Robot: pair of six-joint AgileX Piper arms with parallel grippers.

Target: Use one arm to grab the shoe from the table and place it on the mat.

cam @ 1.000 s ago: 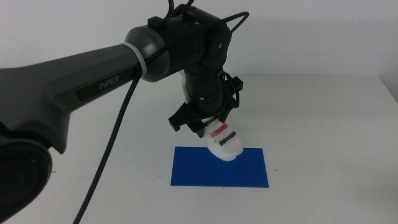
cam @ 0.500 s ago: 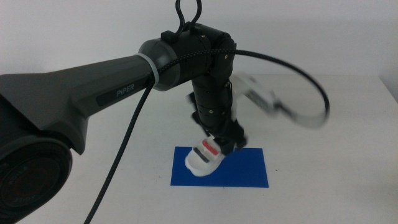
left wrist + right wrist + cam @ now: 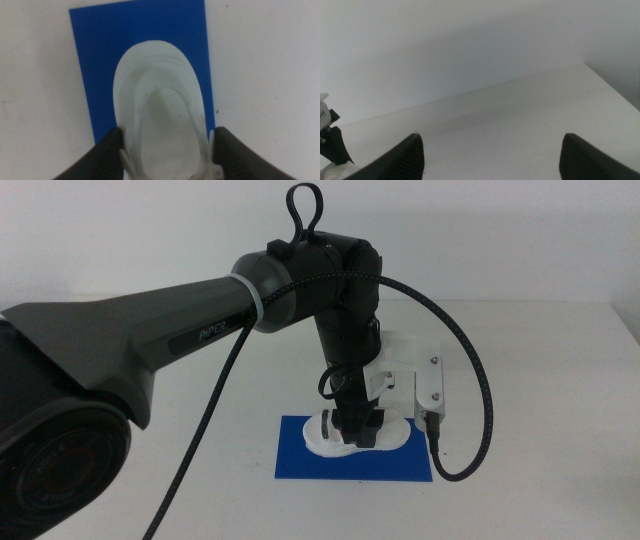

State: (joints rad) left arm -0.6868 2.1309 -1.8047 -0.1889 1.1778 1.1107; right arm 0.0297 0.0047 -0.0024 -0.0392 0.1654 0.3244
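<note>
The white shoe [image 3: 393,436] is held just above the dark blue mat [image 3: 300,462] on the white table [image 3: 530,400]. The left arm [image 3: 180,330] reaches in from the left, and its gripper [image 3: 354,432] points straight down, shut on the shoe's middle. In the left wrist view the two dark jaws press the shoe [image 3: 161,110] on both sides, with the left gripper [image 3: 165,156] over the mat [image 3: 100,50]. The shoe's straps are hidden there. The right gripper [image 3: 495,160] is out of the middle view and hangs open and empty over bare table.
The white wrist camera bracket [image 3: 425,380] and a looping black cable [image 3: 480,410] stick out to the right of the left gripper. Part of the left arm [image 3: 329,137] shows at the edge of the right wrist view. The table's far edge meets a white wall.
The left wrist has turned and gone down. The shoe went from tilted above the mat's far edge to nearly level just above the mat, still held.
</note>
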